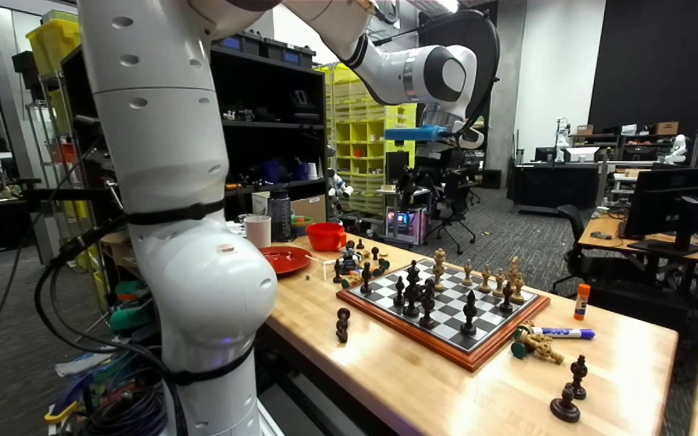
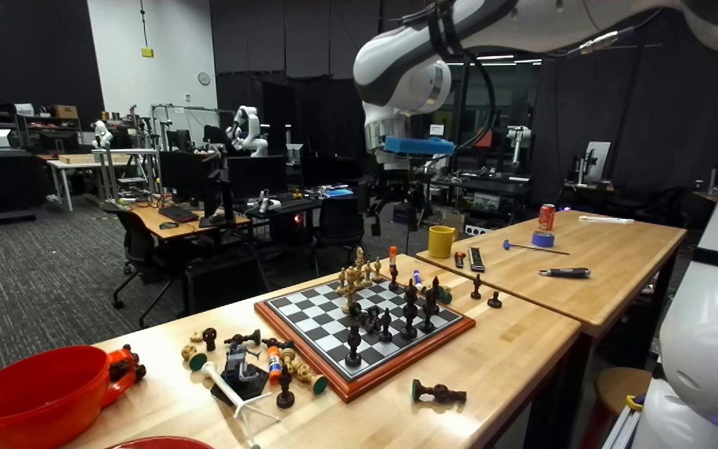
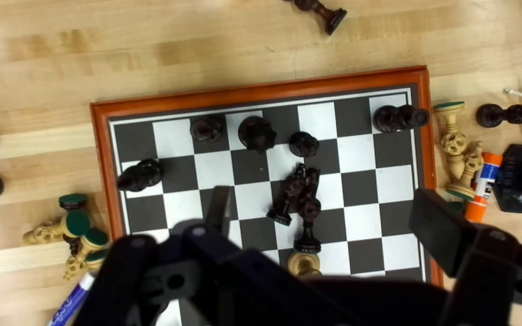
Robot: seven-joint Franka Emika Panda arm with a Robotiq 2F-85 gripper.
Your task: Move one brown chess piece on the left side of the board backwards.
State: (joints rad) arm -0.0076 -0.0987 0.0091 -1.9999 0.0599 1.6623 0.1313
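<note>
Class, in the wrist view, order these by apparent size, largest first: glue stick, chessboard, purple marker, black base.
1. Chessboard, plainly largest, though partly covered.
2. Black base, cut off by the frame.
3. Glue stick and purple marker: too alike to rank, with the marker also cut off.

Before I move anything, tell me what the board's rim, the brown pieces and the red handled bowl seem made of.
Board's rim: likely varnished wood, reddish-brown with a soft sheen.
Brown pieces: lacquered wood or plastic, can't tell which; dark, with small bright glints on rounded, turned-looking shapes.
Red handled bowl: probably plastic; smooth, evenly coloured and slightly glossy.
</note>
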